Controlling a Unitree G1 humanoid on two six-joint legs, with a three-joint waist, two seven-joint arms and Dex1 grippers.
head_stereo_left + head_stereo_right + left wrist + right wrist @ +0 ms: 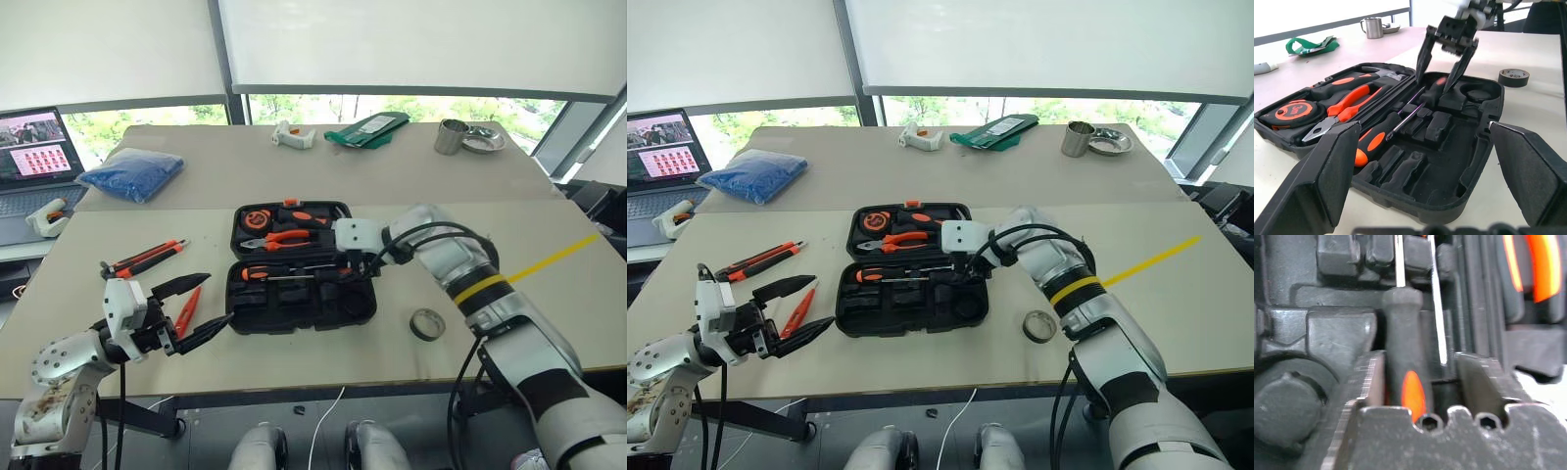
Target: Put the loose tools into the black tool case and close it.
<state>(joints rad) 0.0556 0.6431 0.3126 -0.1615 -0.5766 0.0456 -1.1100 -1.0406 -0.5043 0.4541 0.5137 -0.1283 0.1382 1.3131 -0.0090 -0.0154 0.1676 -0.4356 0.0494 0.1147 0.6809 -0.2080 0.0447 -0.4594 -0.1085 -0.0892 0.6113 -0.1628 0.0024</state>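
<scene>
case: black tool case [294,311] lies open flat mid-surface, lid half on the far side, tray half near the robot
lid half: orange-handled pliers [277,238], tape measure [258,216] and a hammer sit in their recesses
tray half: two screwdrivers lie in it; one [1382,134] with its orange-black handle at the robot's left end, a second [1404,382] with its handle at the right end, the thin shafts running side by side
right gripper: right gripper [1445,73] hangs over the right end of the tray, tilted down; jaws part open and straddling the second screwdriver's handle (no firm grip visible, small gaps either side in the right wrist view)
left gripper: left gripper [194,308] near the front-left edge of the surface, just left of the case, pointing toward it; jaws spread wide, nothing between them
utility knife: orange-and-black utility knife [147,258] loose on the surface, left of the case, well clear of it
tester: small all-orange tester screwdriver [187,311] loose on the surface, seen between the left jaws' fingers (below them, contact can't tell)
tape roll: small dark tape roll [427,324] flat on the surface just right of the case, near the right arm
background: blue bag [131,173], laptop [37,157], metal cup [451,137] on the far surface
</scene>
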